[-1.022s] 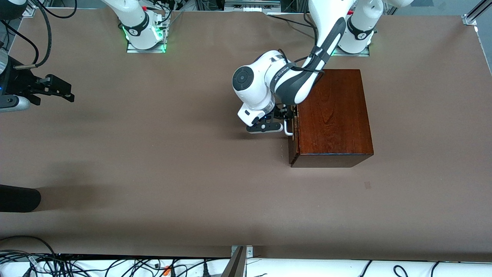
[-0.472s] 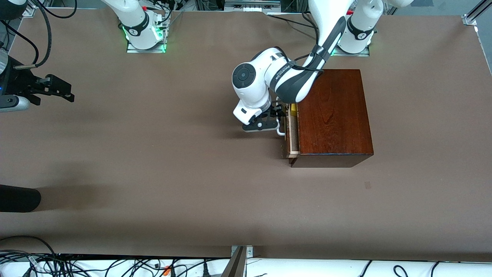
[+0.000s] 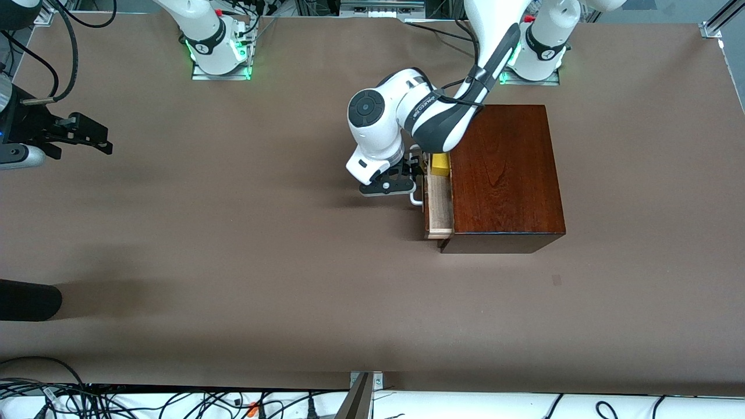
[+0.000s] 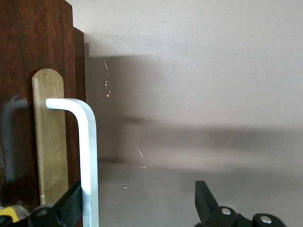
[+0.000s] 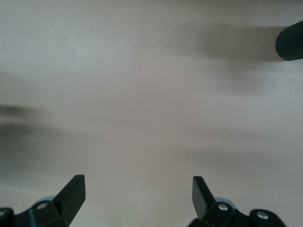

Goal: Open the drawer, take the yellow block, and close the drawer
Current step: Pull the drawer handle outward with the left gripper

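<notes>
The right gripper (image 3: 87, 135) hangs over the table's (image 3: 233, 262) edge at the right arm's end, on an arm that waits. Its wrist view shows the fingers (image 5: 72, 191) spread wide, with only bare table (image 5: 142, 94) between them and nothing held.

Toward the middle of the table, the left arm reaches out from its base at the edge where the robots stand, its white wrist bent low beside the box (image 3: 503, 174). The left gripper (image 3: 401, 179) sits at the drawer's (image 3: 437, 209) front, against the white handle (image 3: 417, 201). In its wrist view the fingers (image 4: 71, 205) stand wide apart: one lies just beside the handle (image 4: 87, 161), touching or nearly so, the other well clear over bare table (image 4: 199, 94). The bar is not clamped between them.

The drawer (image 4: 47, 142) is pulled partly out of the box, toward the right arm's end of the table, showing a strip of pale wood inside. The block (image 3: 440, 164) lies in the open drawer, at the end farther from the front camera, close under the left arm's wrist and just beside the box's top edge. Part of it is hidden by the arm.

The box stands nearer the left arm's end of the table, close to that arm's base.
</notes>
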### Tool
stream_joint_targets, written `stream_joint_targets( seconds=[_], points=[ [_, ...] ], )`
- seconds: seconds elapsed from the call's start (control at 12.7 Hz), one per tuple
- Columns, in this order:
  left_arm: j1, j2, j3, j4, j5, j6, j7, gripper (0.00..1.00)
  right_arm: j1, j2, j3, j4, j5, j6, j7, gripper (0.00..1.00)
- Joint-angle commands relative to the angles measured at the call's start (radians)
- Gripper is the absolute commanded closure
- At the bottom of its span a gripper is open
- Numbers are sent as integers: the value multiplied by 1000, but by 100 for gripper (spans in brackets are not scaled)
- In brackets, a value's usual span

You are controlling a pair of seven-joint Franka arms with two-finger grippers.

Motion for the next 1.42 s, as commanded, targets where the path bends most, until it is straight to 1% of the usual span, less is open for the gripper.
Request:
stream_joint_targets(
  seconds=[0.0,0.16,0.39,0.63,1.02,1.26,1.34],
  points=[
    [-25,8,2,12,-50,30,-24,0,-10,4,5,10,2,-2,-3,0],
    [-30,11,2,11,-95,62,-25,0,-10,4,5,10,2,-2,-1,0],
    [-30,11,2,12,-96,70,-33,0,-10,4,5,10,2,-2,-1,0],
    [-30,14,2,46,-95,67,-33,0,-10,4,5,10,2,-2,-1,0],
    [-30,12,3,49,-95,65,-30,0,-10,4,5,10,2,-2,-1,0],
    [-22,-9,3,54,-93,41,-25,0,-10,4,5,10,2,-2,-3,0],
    [-21,-14,3,86,-90,3,-25,0,-9,4,7,10,2,-2,-1,0]
  ],
)
